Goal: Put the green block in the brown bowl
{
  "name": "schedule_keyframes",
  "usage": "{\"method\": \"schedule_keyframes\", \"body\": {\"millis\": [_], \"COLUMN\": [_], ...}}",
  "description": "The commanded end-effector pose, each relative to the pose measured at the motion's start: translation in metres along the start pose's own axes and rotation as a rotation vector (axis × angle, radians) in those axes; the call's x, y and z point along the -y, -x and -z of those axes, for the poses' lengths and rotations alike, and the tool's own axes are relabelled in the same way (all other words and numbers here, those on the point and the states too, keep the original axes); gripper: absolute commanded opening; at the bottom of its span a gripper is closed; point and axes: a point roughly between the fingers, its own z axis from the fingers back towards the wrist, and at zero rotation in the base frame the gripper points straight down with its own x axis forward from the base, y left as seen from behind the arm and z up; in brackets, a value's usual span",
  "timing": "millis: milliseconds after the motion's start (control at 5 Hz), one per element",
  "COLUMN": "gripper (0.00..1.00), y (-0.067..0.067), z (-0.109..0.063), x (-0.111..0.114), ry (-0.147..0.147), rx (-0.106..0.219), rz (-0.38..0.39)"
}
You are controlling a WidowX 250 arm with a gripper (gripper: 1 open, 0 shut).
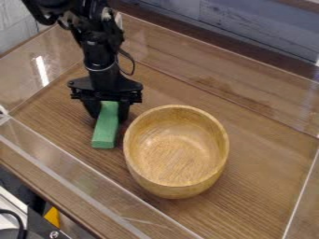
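The green block (106, 129) is a flat bright green bar lying on the wooden table just left of the brown bowl (176, 149). Its far end sits between the black fingers of my gripper (108, 106), which comes straight down from above and is shut on that end. The near end of the block points toward the table's front and looks to be resting on the surface. The round light-brown wooden bowl stands upright and holds nothing, with its rim a short gap from the block's right side.
Clear plastic walls (75, 177) fence the wooden table (249, 103) at the front and left. The black arm (88, 33) rises toward the top left corner. Black gear with cables (32, 219) sits below the front edge.
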Motion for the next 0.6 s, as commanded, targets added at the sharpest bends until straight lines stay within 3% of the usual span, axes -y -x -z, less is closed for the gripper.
{"method": "schedule_keyframes", "body": {"millis": [0,400], "gripper": [0.0,0.0], "y": [-0.003,-0.002], "z": [-0.01,-0.028], "x": [-0.002,-0.002], "ry": [-0.004,-0.007], "rx": [0.003,-0.024], "rz": [-0.015,-0.036]}}
